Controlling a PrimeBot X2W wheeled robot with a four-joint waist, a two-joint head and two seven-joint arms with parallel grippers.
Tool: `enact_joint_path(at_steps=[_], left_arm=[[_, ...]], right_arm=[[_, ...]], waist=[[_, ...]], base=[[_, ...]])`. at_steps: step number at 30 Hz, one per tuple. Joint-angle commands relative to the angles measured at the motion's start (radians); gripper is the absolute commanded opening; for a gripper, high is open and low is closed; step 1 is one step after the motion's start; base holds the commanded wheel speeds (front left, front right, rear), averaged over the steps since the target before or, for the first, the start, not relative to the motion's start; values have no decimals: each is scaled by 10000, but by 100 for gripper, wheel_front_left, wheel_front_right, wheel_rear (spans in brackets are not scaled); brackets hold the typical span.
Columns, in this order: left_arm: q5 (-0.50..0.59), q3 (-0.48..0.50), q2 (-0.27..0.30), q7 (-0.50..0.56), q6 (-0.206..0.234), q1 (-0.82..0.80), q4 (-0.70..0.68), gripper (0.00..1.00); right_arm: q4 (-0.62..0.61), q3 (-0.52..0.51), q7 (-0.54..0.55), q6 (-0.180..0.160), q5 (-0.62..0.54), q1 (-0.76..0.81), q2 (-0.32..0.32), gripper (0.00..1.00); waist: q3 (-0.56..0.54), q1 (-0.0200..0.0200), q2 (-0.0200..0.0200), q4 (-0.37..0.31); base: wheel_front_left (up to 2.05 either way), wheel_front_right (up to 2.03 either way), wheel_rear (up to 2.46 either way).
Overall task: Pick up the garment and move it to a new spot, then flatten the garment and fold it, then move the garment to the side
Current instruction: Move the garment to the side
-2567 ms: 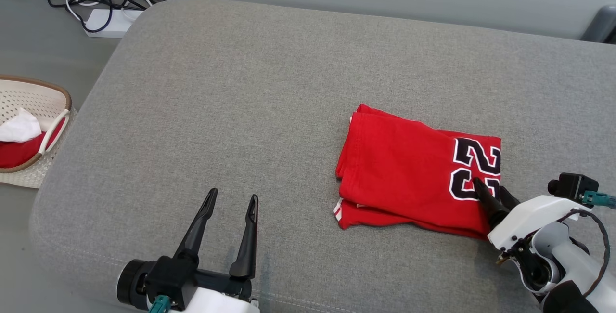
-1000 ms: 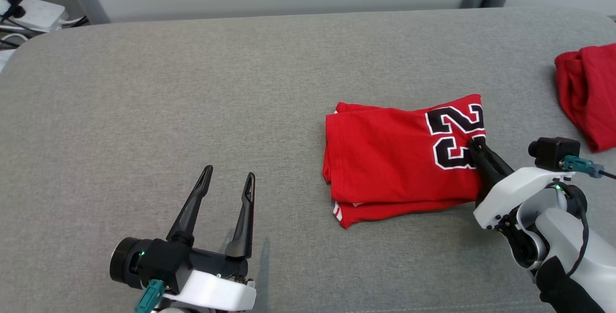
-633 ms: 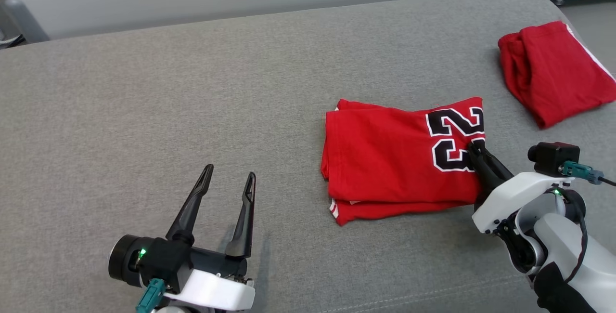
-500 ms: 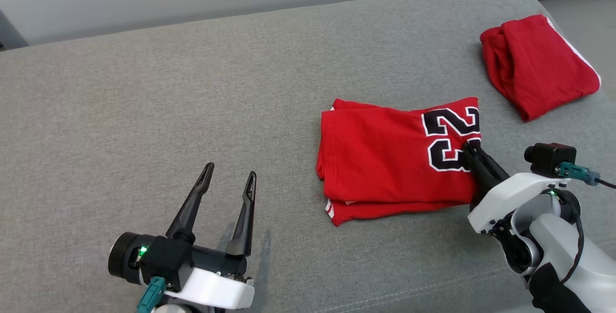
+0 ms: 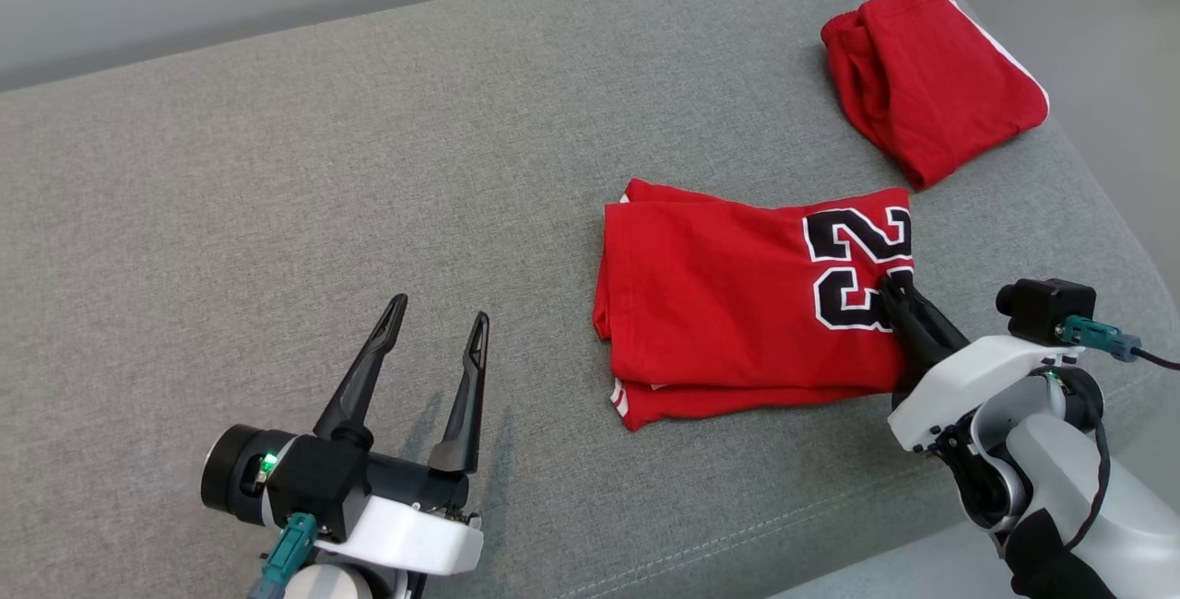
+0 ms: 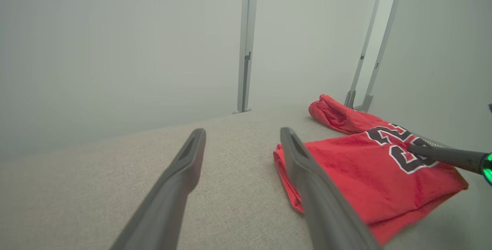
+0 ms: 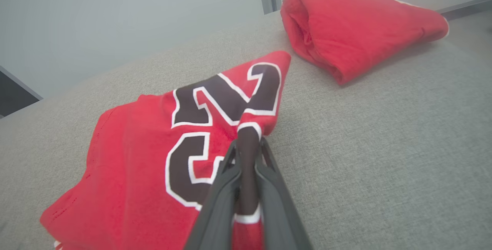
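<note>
Two folded red fabric garments: black-numbered jersey [image 5: 728, 304], plain bundle [image 5: 931, 74]. Right gripper [image 5: 890, 286] pinches jersey's edge; left gripper [image 5: 440, 309] spread wide. Camera has swung right since; right gripper has closed.

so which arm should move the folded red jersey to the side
Right. The right gripper is shut on the numbered edge of the folded red jersey; the open left gripper hovers apart from it over the grey fabric cushion.

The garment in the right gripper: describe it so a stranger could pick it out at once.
On the wide grey cushion, toward its right end, lies the folded garment, red and flat, its right edge pinched by the right gripper. Unlike the red bundle beyond it, it bears big black numerals outlined in white.
</note>
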Motion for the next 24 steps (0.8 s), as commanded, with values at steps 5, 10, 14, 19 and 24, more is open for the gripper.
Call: enact_joint_path(at_steps=[5, 10, 14, 19, 24], left_arm=[[170, 325, 6, -57, -120, -614, -275, 100], [300, 308, 6, -57, -197, -740, -239, 100], [427, 319, 6, -57, -248, -883, -245, 100], [567, 316, 6, -57, -297, -1108, -324, 100], [530, 248, 6, -57, -340, -1421, -279, 100]], right_arm=[[-384, -95, -145, 42, -487, -385, -116, 0], [-550, -450, -145, 42, -1128, -1015, -289, 0], [-614, -777, -145, 42, -1511, -1585, -516, 0], [-635, -1246, -145, 42, -1791, -2342, -976, 0], [-593, -1796, -145, 42, -1944, -2950, -1489, 0]], waist=[[303, 0, 0, -68], [619, 0, 0, 42], [939, 0, 0, 211], [1481, 0, 0, 405], [2040, 0, 0, 653]], base=[[0, 0, 0], [0, 0, 0], [0, 0, 0], [0, 0, 0], [0, 0, 0]])
